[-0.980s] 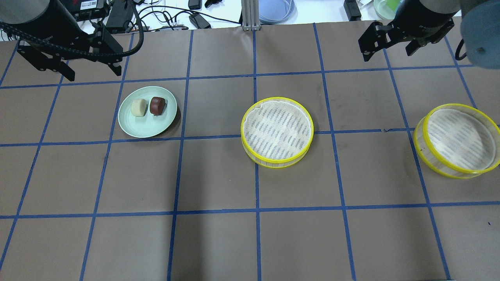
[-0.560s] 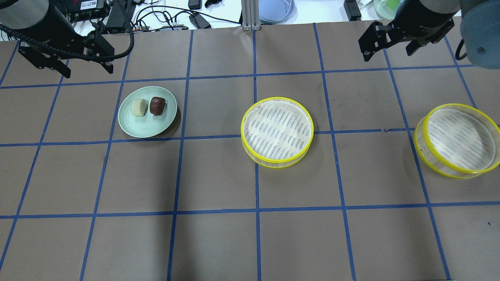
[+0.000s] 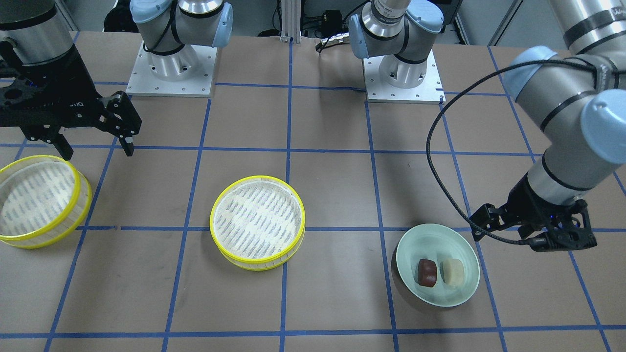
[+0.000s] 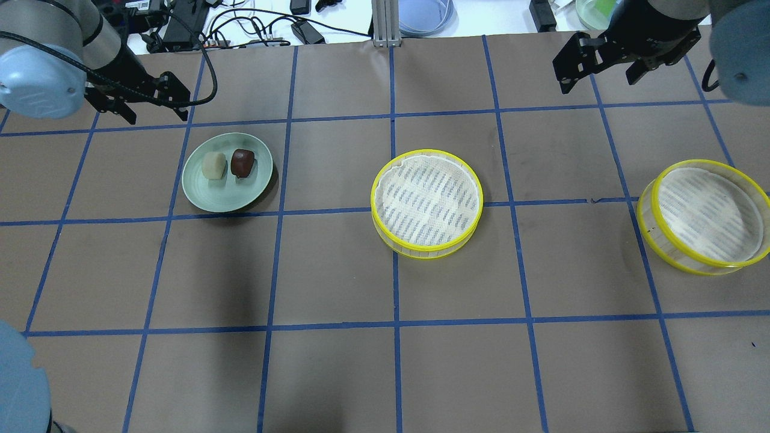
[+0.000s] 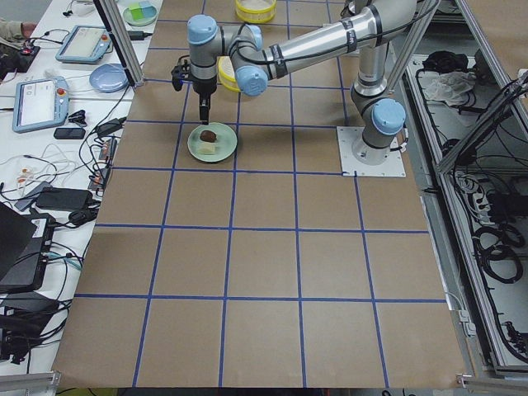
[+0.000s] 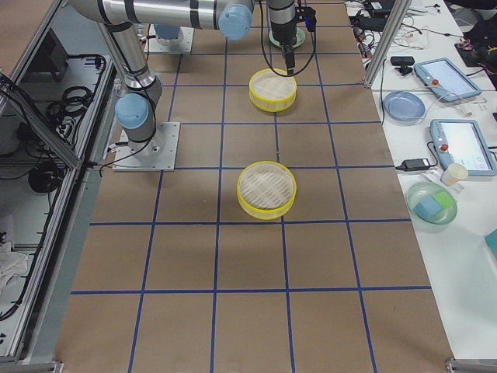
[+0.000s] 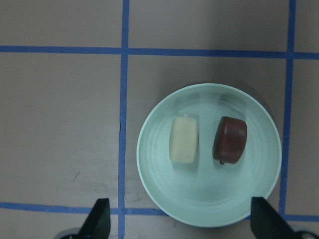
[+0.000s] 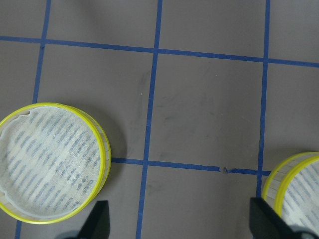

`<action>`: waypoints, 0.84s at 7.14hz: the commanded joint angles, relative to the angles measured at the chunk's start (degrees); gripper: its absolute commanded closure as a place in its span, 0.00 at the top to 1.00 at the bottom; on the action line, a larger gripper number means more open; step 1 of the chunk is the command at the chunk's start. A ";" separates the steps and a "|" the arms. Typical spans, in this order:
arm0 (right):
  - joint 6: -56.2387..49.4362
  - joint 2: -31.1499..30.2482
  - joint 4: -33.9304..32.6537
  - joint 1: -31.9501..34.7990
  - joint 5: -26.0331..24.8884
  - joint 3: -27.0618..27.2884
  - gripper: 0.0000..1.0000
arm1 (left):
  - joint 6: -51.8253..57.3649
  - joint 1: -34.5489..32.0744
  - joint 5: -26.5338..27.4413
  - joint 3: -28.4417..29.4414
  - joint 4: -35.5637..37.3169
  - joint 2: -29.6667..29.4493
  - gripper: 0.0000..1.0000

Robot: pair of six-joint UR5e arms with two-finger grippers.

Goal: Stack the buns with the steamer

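A cream-white bun (image 4: 213,165) and a dark reddish-brown bun (image 4: 242,162) lie side by side on a pale green plate (image 4: 225,198) at the table's left. In the left wrist view the cream bun (image 7: 184,140) is left of the brown bun (image 7: 230,140). My left gripper (image 4: 156,111) is open and empty, hovering over the plate's edge (image 7: 209,199). An empty yellow-rimmed steamer (image 4: 427,201) stands mid-table, a second one (image 4: 704,216) at the right. My right gripper (image 4: 597,84) is open and empty, high between the two steamers.
Blue tape lines grid the brown table. Cables, tablets and dishes (image 4: 424,15) lie on the white bench beyond the far edge. The arm bases (image 3: 171,63) stand at the robot's side. My left arm's elbow (image 4: 36,81) hangs over the table's left.
My left arm has swung and turned, bringing its gripper nearer the plate, still open. The right arm, buns and steamers have not moved.
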 commanded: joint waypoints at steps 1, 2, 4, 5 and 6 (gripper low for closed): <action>0.88 1.52 1.06 0.00 -0.73 0.00 1.00 | 0.89 0.50 0.05 0.24 5.17 -7.00 0.99; 0.80 2.84 1.93 -0.61 -1.52 0.00 1.00 | 0.89 0.41 0.05 -0.02 5.89 -9.55 0.91; 0.10 3.03 5.08 -2.80 -11.60 0.17 1.00 | -0.33 0.41 -0.56 -0.02 8.19 -12.30 0.86; -0.60 3.03 9.11 -5.77 -11.54 0.17 1.00 | -1.38 0.41 -0.74 -0.11 8.18 -12.48 0.87; -5.05 3.20 9.76 -8.67 -11.20 0.17 0.99 | -1.91 0.32 -0.83 -0.11 8.10 -12.65 0.87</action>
